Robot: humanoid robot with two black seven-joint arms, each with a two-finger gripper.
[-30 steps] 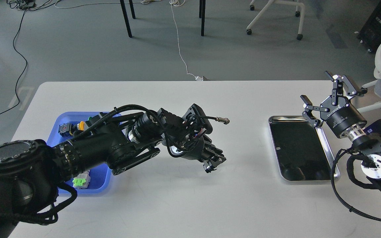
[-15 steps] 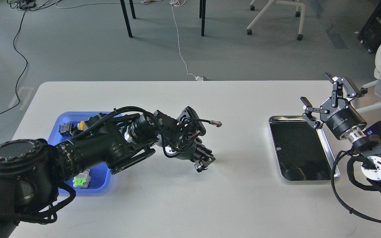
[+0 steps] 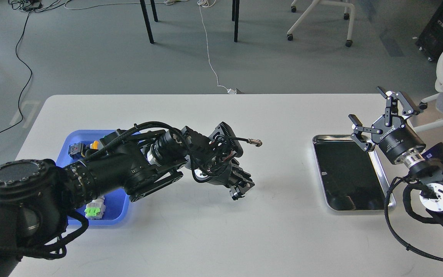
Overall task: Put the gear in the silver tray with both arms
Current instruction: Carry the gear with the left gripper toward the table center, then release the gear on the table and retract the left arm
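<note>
My left arm reaches from the left across the blue tray to the table's middle. Its gripper (image 3: 240,189) points down, just above the white tabletop. It is dark and its fingers look close together; I cannot tell whether it holds anything. No gear shows. The silver tray (image 3: 346,173) lies at the right of the table, its dark bottom bare. My right gripper (image 3: 375,115) is open and empty. It points up and away, over the tray's far right corner.
A blue plastic tray (image 3: 115,209) at the left holds small parts, among them a green-and-white connector (image 3: 95,210) and a black part (image 3: 76,150). A cable plug (image 3: 255,142) sticks out from my left wrist. Chairs and cables stand on the floor beyond the table.
My left gripper first drew back to the left, then came a little to the right again, staying low over the table. My right gripper edged slightly down and left, still open.
</note>
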